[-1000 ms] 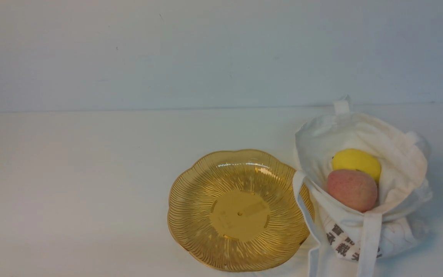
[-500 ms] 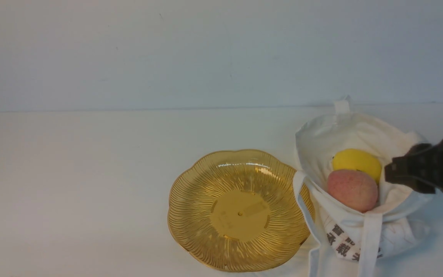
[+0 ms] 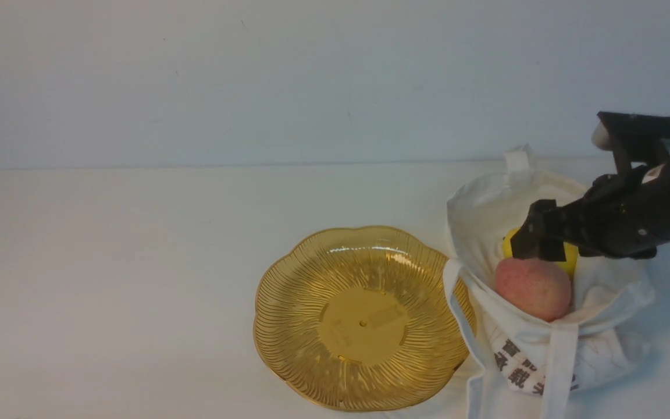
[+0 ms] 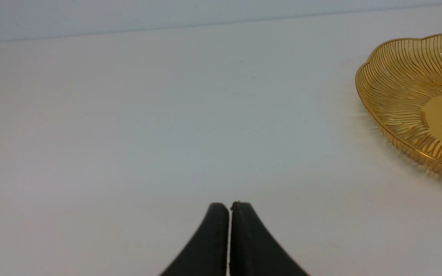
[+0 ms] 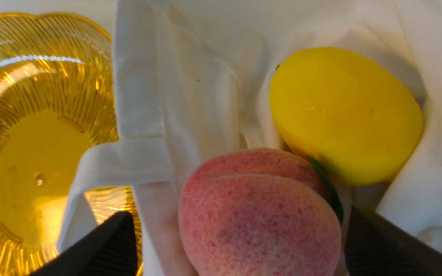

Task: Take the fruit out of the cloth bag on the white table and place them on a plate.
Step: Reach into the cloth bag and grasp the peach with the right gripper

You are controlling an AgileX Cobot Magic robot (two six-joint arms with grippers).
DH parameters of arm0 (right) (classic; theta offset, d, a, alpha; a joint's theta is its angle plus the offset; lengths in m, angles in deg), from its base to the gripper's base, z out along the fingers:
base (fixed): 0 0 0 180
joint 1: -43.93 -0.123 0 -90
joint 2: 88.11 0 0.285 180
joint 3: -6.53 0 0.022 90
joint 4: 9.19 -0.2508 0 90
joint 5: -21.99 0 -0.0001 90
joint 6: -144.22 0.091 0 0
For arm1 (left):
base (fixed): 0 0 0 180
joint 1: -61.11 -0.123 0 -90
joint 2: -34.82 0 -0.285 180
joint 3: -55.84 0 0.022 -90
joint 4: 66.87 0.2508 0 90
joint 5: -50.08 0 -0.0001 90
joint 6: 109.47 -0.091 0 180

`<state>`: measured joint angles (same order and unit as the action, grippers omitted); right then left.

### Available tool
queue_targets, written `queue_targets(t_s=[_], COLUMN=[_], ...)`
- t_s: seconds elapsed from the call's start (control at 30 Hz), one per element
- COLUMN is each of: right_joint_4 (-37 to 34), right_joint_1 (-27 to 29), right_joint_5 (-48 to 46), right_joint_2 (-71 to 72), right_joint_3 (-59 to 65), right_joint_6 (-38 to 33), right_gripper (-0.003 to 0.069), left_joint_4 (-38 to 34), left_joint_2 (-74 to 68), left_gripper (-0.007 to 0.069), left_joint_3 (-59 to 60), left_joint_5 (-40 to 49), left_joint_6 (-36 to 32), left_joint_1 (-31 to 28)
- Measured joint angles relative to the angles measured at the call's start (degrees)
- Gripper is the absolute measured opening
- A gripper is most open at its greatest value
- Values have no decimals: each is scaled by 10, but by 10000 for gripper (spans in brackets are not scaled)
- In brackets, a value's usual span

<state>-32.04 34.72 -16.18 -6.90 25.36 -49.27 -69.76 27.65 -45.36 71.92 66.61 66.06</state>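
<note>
The white cloth bag [image 3: 486,203] lies open at the right of the white table [image 3: 137,262]. Inside it are both fruit, a pink speckled peach [image 3: 533,288] and behind it a yellow lemon-shaped one [image 3: 569,260]. My right gripper [image 3: 535,238] hovers over the bag mouth, partly covering the yellow fruit. In the right wrist view this gripper [image 5: 240,237] is open, its fingers standing either side of the peach [image 5: 259,218] without pressing it. The amber plate [image 3: 288,291] sits just left of the bag, with nothing on it. My left gripper [image 4: 229,207] is shut and holds nothing.
One bag strap [image 3: 457,302] drapes over the plate's right rim, and another strap [image 3: 559,366] hangs down the bag's printed front. A pale wall rises behind the table's far edge. The left arm does not show in the front view.
My right arm has come in from the right edge and now reaches over the bag. Its gripper has gone from shut to open. Bag, fruit and plate have not moved.
</note>
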Motion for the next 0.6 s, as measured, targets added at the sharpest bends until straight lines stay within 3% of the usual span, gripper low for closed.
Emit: queue_targets(t_s=[0.4, 0.6], right_joint_4=[0, 0], right_joint_1=[0, 0], right_joint_5=[14, 14], right_joint_2=[-76, -76], right_joint_3=[-4, -5], right_joint_6=[11, 11], right_gripper=[685, 594], left_joint_4=[0, 0], left_joint_2=[0, 0], left_gripper=[-8, -8], left_joint_3=[0, 0], left_joint_5=[0, 0], left_joint_6=[0, 0], left_joint_1=[0, 0])
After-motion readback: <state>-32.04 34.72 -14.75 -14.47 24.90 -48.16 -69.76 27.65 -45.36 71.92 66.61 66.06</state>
